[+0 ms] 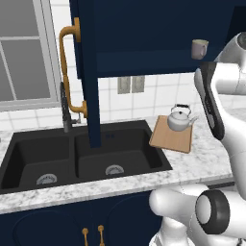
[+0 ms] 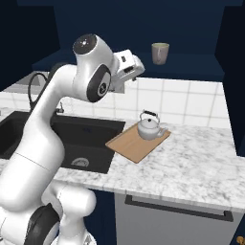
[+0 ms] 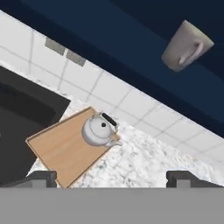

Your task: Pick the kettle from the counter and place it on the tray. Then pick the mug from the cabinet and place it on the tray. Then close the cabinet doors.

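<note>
The silver-grey kettle [image 1: 179, 118] [image 2: 150, 127] [image 3: 99, 129] stands upright on the far corner of the wooden tray [image 1: 169, 138] [image 2: 131, 143] [image 3: 61, 146], which lies on the marble counter [image 2: 191, 162] right of the sink. The beige mug [image 1: 199, 48] [image 2: 160, 52] [image 3: 186, 46] sits on the shelf of the open navy cabinet [image 2: 191, 67]. One open cabinet door [image 1: 89, 72] with a long brass handle [image 1: 67, 72] hangs over the sink. My gripper [image 2: 135, 68] [image 3: 112, 179] hovers open and empty, above the tray and left of the mug.
A black double sink [image 1: 81, 156] with a dark faucet [image 1: 66, 108] takes up the counter's left part. Grey wall outlets [image 1: 130, 84] sit on the white tiles. A window [image 1: 24, 53] is at far left. Navy lower doors with short brass handles [image 1: 85, 235] are below.
</note>
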You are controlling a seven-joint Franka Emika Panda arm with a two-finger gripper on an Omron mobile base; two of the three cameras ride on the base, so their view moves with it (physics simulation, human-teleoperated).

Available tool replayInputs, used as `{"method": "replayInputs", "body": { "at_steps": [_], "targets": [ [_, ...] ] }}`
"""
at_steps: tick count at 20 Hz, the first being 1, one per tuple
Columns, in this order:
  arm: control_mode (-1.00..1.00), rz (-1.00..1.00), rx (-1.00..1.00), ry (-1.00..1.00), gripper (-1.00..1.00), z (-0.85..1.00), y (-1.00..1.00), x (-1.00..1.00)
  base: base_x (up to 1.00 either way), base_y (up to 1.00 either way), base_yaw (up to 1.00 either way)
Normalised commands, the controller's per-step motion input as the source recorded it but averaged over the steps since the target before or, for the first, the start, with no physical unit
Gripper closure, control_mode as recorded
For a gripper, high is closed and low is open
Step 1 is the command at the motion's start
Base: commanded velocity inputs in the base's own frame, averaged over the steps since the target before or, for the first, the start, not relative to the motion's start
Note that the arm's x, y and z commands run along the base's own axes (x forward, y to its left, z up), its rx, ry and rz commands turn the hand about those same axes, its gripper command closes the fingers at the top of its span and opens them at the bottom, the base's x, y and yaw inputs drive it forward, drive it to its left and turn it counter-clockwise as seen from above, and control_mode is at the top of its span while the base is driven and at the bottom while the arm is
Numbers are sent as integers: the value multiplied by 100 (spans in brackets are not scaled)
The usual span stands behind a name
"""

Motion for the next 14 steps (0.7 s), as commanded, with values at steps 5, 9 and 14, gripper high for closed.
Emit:
{"method": "replayInputs", "body": {
  "at_steps": [5,9,14],
  "targets": [
    [-100,-8,29,-29,-100,11,-21,25,0,0,0],
    [-100,-15,20,-27,-100,0,-38,33,0,0,0],
    [-100,-21,28,-4,-100,18,-14,51,0,0,0]
  ]
}}
